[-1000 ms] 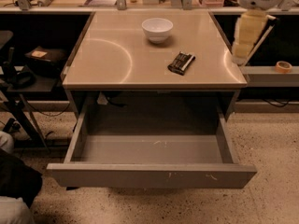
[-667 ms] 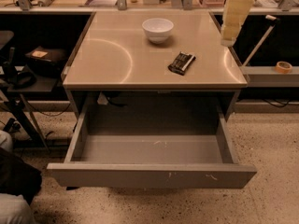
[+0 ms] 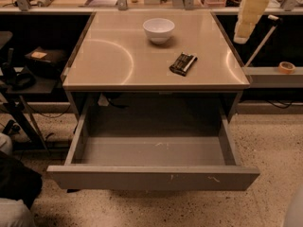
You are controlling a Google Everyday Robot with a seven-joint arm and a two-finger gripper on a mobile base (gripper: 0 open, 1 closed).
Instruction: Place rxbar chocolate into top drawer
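Off table [image 3: 118,56] far-right corner, arm [image 3: 252,6] angled downward, gripper [image 3: 240,36] opening cannot tell, rxbar chocolate [image 3: 183,63] on tabletop

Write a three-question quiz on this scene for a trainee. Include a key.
1. True or false: the rxbar chocolate lies inside the open top drawer.
2. Where is the gripper? A) inside the drawer B) raised near the far right side of the table, apart from the bar C) touching the bar
3. Fill in: farther back on the table than the bar stands a white ____.
Key: 1 false, it lies on the tabletop; 2 B; 3 bowl.
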